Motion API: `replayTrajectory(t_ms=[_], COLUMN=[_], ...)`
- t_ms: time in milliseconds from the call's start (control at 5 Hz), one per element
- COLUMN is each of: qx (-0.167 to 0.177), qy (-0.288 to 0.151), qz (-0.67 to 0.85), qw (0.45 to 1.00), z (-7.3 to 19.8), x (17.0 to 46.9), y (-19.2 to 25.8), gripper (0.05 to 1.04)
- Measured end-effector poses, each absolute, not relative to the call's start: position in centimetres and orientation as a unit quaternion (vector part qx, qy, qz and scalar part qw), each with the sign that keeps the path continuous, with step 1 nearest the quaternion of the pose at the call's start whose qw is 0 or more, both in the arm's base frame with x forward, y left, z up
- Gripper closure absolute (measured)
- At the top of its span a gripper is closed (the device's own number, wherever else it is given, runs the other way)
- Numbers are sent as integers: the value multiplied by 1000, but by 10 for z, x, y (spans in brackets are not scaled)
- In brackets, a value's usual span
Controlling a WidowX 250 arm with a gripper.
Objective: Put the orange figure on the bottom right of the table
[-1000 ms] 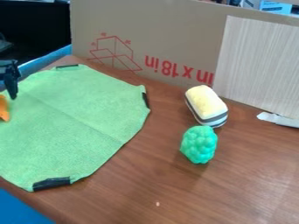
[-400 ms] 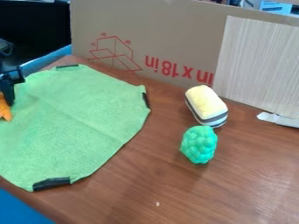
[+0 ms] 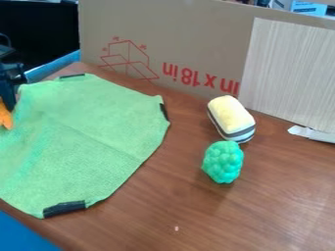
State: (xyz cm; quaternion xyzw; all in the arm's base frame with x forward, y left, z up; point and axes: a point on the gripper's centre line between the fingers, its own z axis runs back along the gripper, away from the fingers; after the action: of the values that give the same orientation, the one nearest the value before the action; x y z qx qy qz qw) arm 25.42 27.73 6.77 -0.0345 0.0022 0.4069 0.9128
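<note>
Fingers at the left edge; whether wide or narrow, one cannot tell.
Just below them is the orange figure, beside it the green cloth; farther right, on the bench, the lumpy green toy and the yellow striped toy.

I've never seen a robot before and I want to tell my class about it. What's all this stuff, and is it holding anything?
The black gripper at the left edge is the robot's "hand", at the end of its arm. A camera looks down at a slant at a brown wooden table.

A green cloth lies on the left. On the right are a bumpy green toy and, just behind it, a pale yellow thing with stripes. A cardboard wall stands at the back.

The orange figure is right by the gripper, but I can't tell for sure whether it's being held.
</note>
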Motion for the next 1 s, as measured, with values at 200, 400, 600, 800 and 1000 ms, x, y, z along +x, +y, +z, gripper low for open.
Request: replayTrajectory(t_ms=[200, 400, 600, 800, 1000], qx=[13, 33, 74, 119, 111], qy=[-10, -35, -40, -36, 3], qz=[432, 417, 384, 364, 262], qw=[902, 908, 920, 923, 959], z=[93, 107, 99, 85, 62], x=[248, 241, 236, 230, 220], y=[264, 236, 195, 155, 114], gripper=[716, 716, 716, 716, 716])
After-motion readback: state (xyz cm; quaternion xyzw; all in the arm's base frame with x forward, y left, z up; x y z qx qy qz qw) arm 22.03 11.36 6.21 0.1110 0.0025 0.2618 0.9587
